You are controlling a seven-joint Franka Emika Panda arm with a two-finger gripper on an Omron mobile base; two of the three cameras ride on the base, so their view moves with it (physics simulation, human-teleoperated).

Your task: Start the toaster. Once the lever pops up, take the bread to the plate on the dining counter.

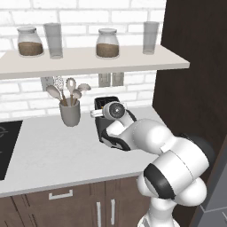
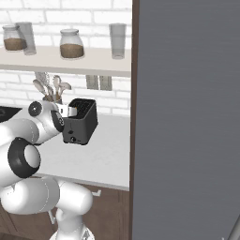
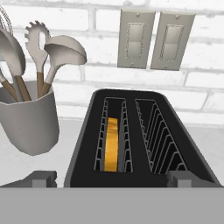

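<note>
The dark grey toaster (image 3: 144,144) stands on the kitchen counter against the brick wall, seen from just above and in front in the hand view. The bread (image 3: 113,144) sits low in its left slot, golden-orange crust edge up; the right slot is empty. My gripper (image 3: 113,179) is open, one fingertip (image 3: 41,178) off the toaster's left front corner and the other at its right front corner. In the right base view the toaster (image 2: 80,122) shows its small knob low on the front, with my hand at its left top edge. The plate and dining counter are out of view.
A grey utensil cup (image 1: 70,113) with spoons stands close to the toaster's left. A shelf (image 1: 88,62) with jars and glasses hangs above. Two light switches (image 3: 153,39) are behind the toaster. A tall dark cabinet (image 1: 195,66) closes off the right, and a black cooktop (image 1: 6,146) lies at the left.
</note>
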